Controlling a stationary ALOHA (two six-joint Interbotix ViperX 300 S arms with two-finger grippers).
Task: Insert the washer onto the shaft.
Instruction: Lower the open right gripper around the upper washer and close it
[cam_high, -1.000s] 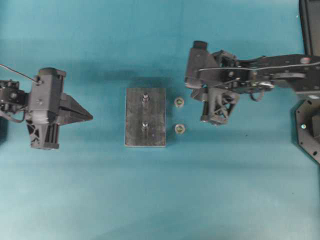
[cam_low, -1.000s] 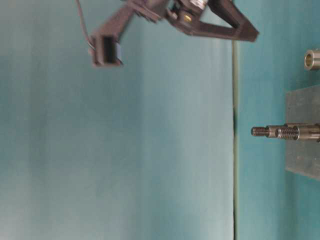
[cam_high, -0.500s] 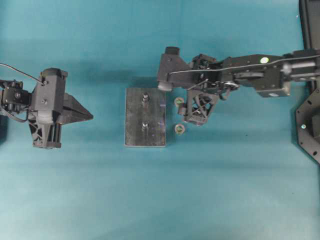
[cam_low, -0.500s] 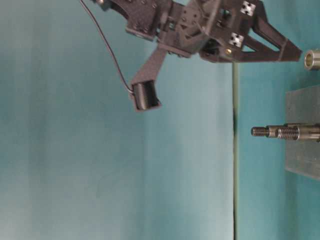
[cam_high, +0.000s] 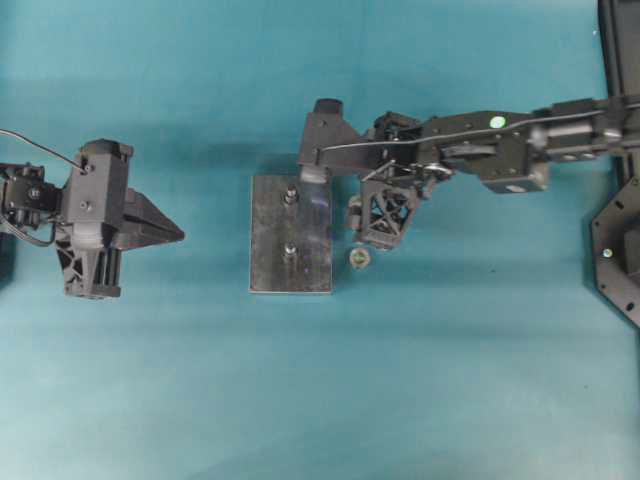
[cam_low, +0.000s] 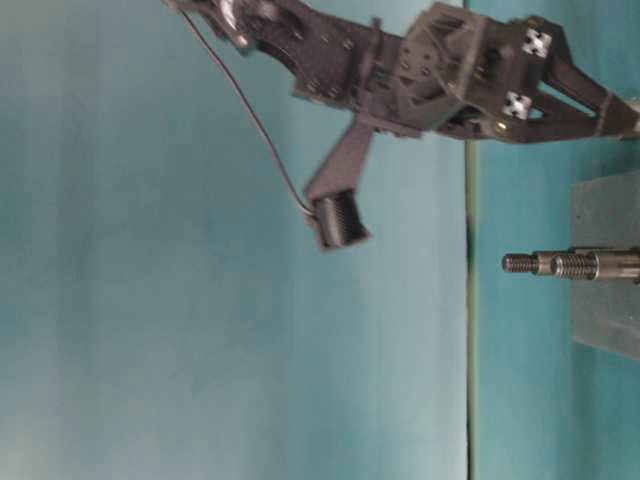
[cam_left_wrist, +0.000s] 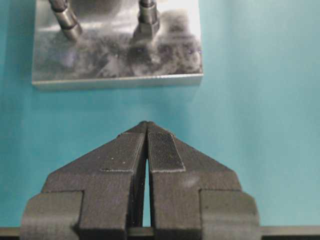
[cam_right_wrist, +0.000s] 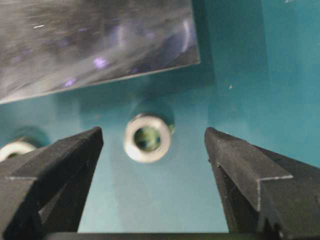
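Table (cam_high: 320, 400): a teal surface; the metal plate sits near its middle in the overhead view.
Right arm (cam_high: 520, 150): stretches in from the side of the plate where the washers lie; its wrist hangs over that edge.
Metal plate (cam_high: 290, 234): a grey rectangular block lying flat; the landmark for the rest.
Left gripper (cam_left_wrist: 147, 131): well clear of the plate on the side away from the washers; fingertips pressed together, holding nothing, pointed at the plate.
Right gripper (cam_right_wrist: 152, 137): low beside the plate; jaws spread wide to either side of one washer, touching nothing.
Shafts (cam_high: 290, 196): two threaded posts standing upright on the plate; both bare.
Washer (cam_right_wrist: 147, 138): on the table just off the plate's edge, between the right gripper's spread fingers.
Second washer (cam_high: 360, 258): on the table beside the same plate edge, clear of the gripper.
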